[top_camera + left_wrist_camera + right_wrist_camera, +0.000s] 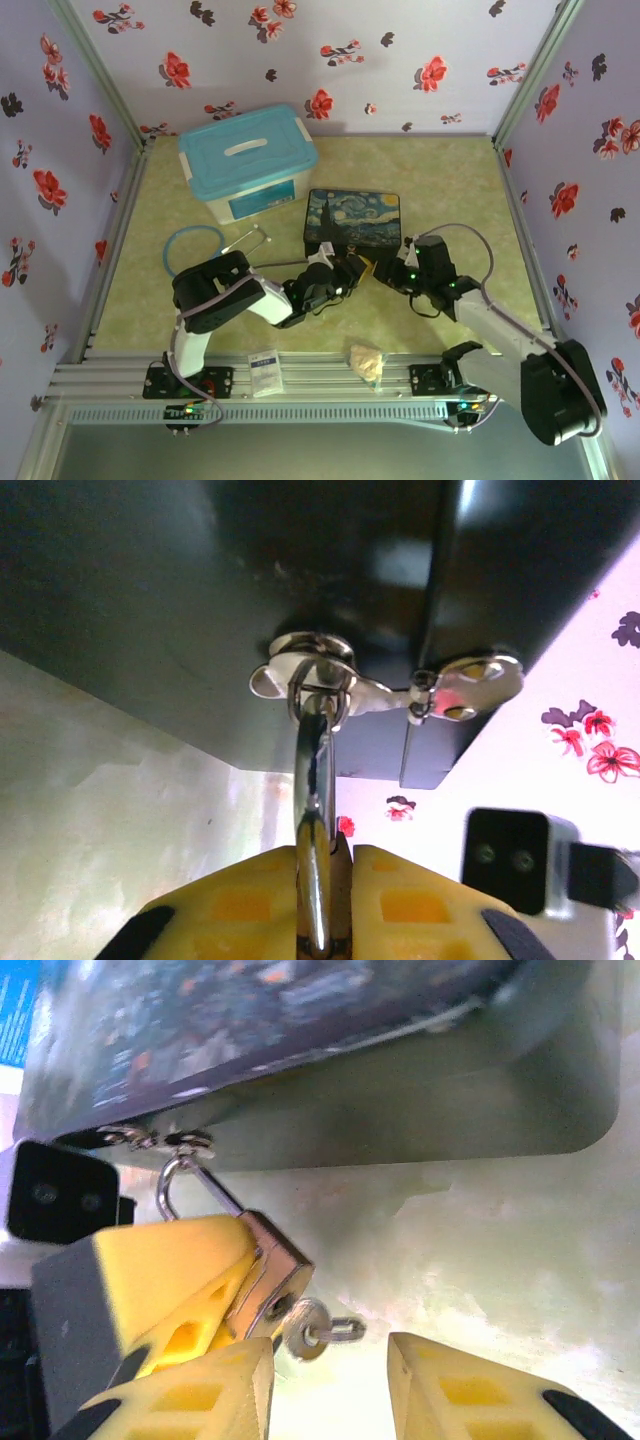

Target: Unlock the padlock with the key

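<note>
The step in hand looks like the turning of the key: the key (318, 1332) sits at the keyhole end of the padlock (268, 1275), but the shackle (175, 1185) is closed and threaded through the clasp (305, 670) on the front of the starry-night box (352, 220).

The left gripper (318, 880) is pressed together on the padlock body, 1 yellow finger on each flat side, holding it out from the box well above the green surface (480, 1250). The right gripper (330, 1390) is spread, its 2 fingers standing either side of the key's outer end and just short of it. Neither finger appears to touch the key.

The padlock's long axis runs from the clasp away from the box front. The shackle end is at the box and the keyhole end points toward the right gripper. In the right wrist view that line slants from upper left to lower right. The key juts from the keyhole end, its visible part lying more level than the padlock and pointing right. How deep it is seated I cannot tell.

The next move probably calls for the right gripper to pinch the key's head squarely and twist about the key's own axis. Meanwhile the left gripper should keep the body from rotating with it.
</note>
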